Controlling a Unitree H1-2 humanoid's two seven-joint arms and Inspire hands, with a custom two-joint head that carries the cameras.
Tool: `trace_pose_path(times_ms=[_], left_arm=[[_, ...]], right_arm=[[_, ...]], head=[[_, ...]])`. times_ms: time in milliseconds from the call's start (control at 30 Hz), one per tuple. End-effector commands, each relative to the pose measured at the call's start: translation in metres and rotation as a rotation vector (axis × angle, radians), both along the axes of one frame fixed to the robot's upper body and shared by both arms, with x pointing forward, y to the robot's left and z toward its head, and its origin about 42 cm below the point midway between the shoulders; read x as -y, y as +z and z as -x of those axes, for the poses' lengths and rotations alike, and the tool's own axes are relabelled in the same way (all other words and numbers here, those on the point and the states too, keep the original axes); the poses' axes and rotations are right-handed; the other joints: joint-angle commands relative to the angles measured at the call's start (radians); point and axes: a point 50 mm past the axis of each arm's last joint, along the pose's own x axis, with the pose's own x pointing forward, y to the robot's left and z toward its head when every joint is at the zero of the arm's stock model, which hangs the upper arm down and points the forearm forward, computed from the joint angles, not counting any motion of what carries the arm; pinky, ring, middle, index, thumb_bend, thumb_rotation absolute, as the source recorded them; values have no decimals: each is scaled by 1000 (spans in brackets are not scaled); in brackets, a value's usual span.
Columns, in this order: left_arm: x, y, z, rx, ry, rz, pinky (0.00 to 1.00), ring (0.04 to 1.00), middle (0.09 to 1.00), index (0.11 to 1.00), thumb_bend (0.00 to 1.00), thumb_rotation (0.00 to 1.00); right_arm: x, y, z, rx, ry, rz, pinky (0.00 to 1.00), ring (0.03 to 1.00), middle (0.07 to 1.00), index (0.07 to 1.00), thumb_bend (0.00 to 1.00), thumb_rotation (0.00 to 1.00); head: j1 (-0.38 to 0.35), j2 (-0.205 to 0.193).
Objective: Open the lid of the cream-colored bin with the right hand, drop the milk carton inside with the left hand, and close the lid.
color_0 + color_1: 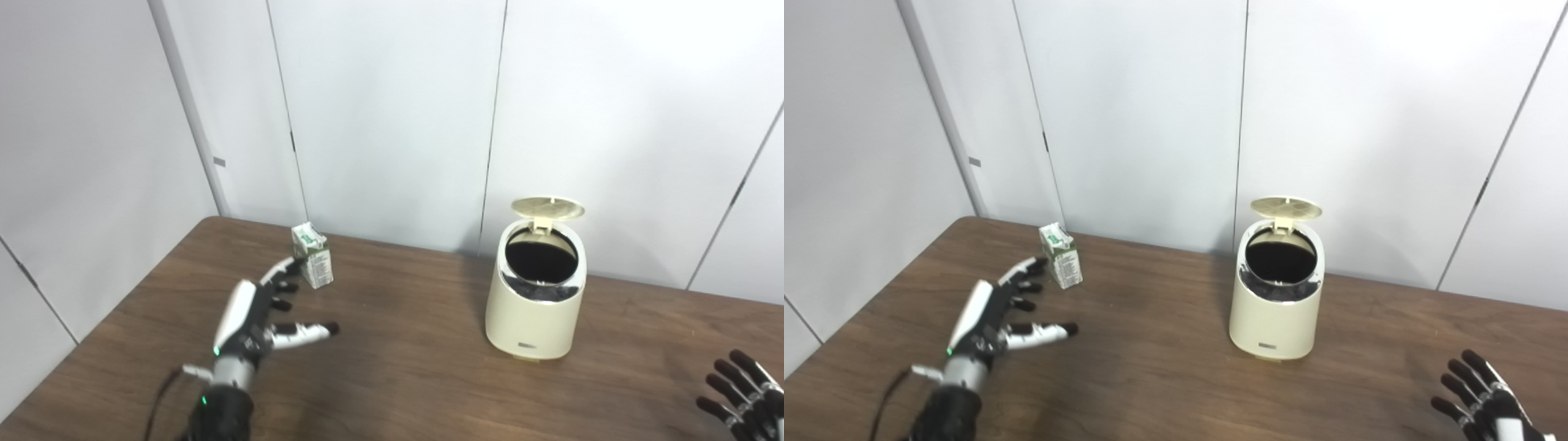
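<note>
We work over a dark brown wood-grain table point(398, 367), its matte surface backed by plain white wall panels point(392, 110). By our reading the first step is done: the cream-colored, rounded smooth-plastic bin point(534, 318) stands right of centre with its round lid point(547, 208) tipped up on the far hinge, and the dark mouth lined with a black bag shows open. What is left, as we judge it, is to grasp the carton, carry it over the opening, let it fall, and shut the lid.

Our left hand point(260, 312), white shells over black fingers, reaches toward the far left with fingers spread and thumb stuck out to the right, gripping nothing; its fingertips lie just beside the carton, and we cannot tell whether they touch it. Our right hand point(1482, 398) hovers at the near right corner, well apart from the bin, fingers splayed and empty.

The small white-and-green paperboard milk carton point(313, 255), boxy with a folded gable top, stands upright on the table at the far left, well apart from the bin.
</note>
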Motion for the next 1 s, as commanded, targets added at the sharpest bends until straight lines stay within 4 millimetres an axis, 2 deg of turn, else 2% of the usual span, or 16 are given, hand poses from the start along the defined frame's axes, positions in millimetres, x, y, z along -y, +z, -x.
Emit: trace_pose_path(times_ms=[0, 100, 233, 333, 467, 533, 733, 833, 967], left_arm=[[-10, 28, -16, 42, 16, -82, 636, 790, 887, 899, 898, 110], [-19, 40, -28, 16, 33, -126, 717, 827, 894, 896, 889, 99], [-31, 54, -44, -19, 57, -176, 733, 863, 931, 923, 873, 120], [-37, 63, -57, -44, 81, -211, 750, 878, 934, 930, 874, 152], [-40, 72, -72, -45, 103, -212, 734, 881, 929, 932, 878, 145], [-42, 74, -81, -54, 104, -196, 717, 890, 953, 959, 868, 139], [-45, 72, -104, -128, 65, -180, 758, 956, 1000, 1000, 882, 182], [-47, 71, -113, -177, 32, -134, 777, 986, 1000, 1000, 877, 248], [-50, 70, -120, -218, 7, -109, 759, 973, 1000, 1000, 905, 315]], right_arm=[[-1, 17, -5, 67, 2, 3, 706, 828, 837, 836, 719, 887], [-2, 17, -5, 66, 0, 2, 695, 822, 832, 835, 736, 877], [-2, 18, -5, 68, 5, 2, 689, 820, 830, 831, 758, 872], [-2, 19, -4, 67, 6, 3, 686, 820, 828, 828, 762, 871], [-3, 20, -3, 60, 6, 10, 695, 827, 834, 837, 760, 879], [-3, 20, -4, 55, 5, 9, 694, 825, 833, 839, 779, 877], [-5, 21, -4, 53, 5, 9, 670, 809, 820, 829, 774, 870], [-6, 22, -4, 47, 3, 16, 657, 800, 815, 827, 773, 873], [-7, 24, -3, 45, 2, 18, 646, 798, 814, 825, 771, 868]], head=[[3, 1], [4, 1], [5, 2], [5, 2], [10, 8], [10, 8], [5, 11], [3, 12], [-1, 16]])
